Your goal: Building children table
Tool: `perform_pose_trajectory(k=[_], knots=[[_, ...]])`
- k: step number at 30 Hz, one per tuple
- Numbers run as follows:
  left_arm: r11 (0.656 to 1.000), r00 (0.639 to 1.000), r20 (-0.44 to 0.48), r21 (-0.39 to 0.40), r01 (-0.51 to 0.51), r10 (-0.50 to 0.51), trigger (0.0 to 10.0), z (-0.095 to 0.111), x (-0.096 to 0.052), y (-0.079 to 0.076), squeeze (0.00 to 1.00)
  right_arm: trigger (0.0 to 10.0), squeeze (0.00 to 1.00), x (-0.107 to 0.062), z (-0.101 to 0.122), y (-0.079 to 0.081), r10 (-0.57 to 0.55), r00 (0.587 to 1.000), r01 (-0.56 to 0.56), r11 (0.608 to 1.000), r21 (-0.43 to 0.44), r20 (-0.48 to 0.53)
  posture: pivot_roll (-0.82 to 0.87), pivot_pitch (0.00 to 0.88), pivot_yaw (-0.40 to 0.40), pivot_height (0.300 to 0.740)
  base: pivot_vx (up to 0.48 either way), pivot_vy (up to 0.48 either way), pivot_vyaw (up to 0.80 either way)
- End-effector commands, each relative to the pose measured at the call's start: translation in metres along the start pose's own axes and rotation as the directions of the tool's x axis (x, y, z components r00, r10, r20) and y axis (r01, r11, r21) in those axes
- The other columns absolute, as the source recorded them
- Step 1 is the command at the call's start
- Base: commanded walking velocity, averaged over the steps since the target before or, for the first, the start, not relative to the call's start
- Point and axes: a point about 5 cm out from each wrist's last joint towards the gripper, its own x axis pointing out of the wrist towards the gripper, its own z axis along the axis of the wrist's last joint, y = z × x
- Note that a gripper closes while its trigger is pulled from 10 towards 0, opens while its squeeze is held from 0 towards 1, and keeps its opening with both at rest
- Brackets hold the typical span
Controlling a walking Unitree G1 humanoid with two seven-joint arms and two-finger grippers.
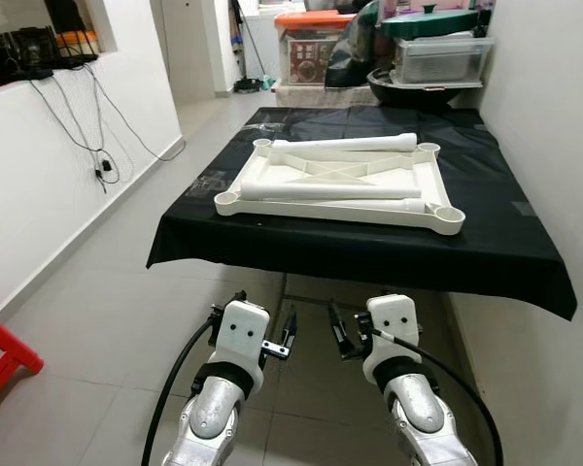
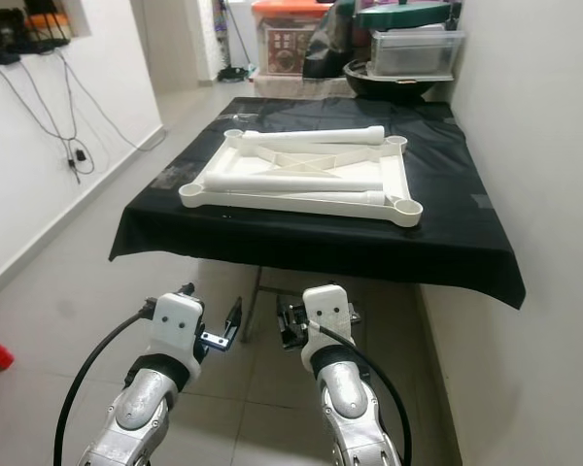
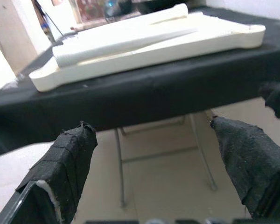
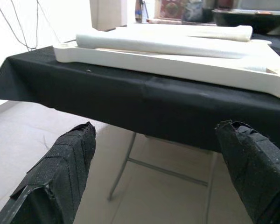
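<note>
— What sits closest to you?

— Both of my grippers, low in front of me above the tiled floor (image 1: 97,320). My left gripper (image 1: 290,335) and my right gripper (image 1: 336,335) hang side by side below the near edge of the table, short of it. On each, the two black fingers stand wide apart and hold nothing; from the left wrist I see one padded finger (image 3: 67,163) on either side of the view.

— Where is the children's table?

— It lies in parts on a work table covered with a black cloth (image 1: 369,248). The white tabletop (image 1: 342,184) lies upside down, its ribbed underside up, with a round socket at each of its four corners. White legs (image 1: 345,144) lie loose across it: I count one along the far edge, one across the middle and one near the front edge. Whether a fourth is there I cannot tell.

— Any containers?

— Beyond the table, an orange-lidded box (image 1: 309,44) and a clear bin (image 1: 442,58) under a green lid. Their contents are too unclear to name.

— And the room?

— A white wall runs along my left with black cables (image 1: 87,116) hanging down it, and something red (image 1: 2,364) stands on the floor at my far left. Another white wall stands close on my right.
</note>
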Motion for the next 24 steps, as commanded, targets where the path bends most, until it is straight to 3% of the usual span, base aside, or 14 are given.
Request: perform_pose_trajectory(k=[1, 16, 24], knots=[[1.000, 0.999, -0.032, -0.018, 0.004, -0.005, 10.0, -0.0054, 0.0007, 0.0006, 0.00, 10.0, 0.00, -0.0012, -0.0065, 0.0009, -0.008, 0.999, 0.009, 1.000, 0.028, -0.036, -0.01, 0.000, 0.015, 0.740, 0.000, 0.480, 0.00], [1.000, 0.998, -0.061, -0.006, 0.025, -0.025, 10.0, -0.0104, 0.0008, -0.0015, 0.00, 10.0, 0.00, -0.0021, -0.0091, -0.0019, -0.042, 0.998, 0.043, 0.999, 0.024, -0.051, -0.01, 0.000, 0.023, 0.740, 0.000, 0.480, 0.00], [1.000, 0.999, -0.042, 0.003, 0.024, -0.024, 10.0, -0.0074, 0.0003, -0.0022, 0.00, 10.0, 0.00, -0.0022, -0.0095, -0.0025, -0.045, 0.997, 0.047, 0.999, 0.025, -0.057, 0.00, 0.000, 0.020, 0.740, 0.000, 0.000, 0.00]])
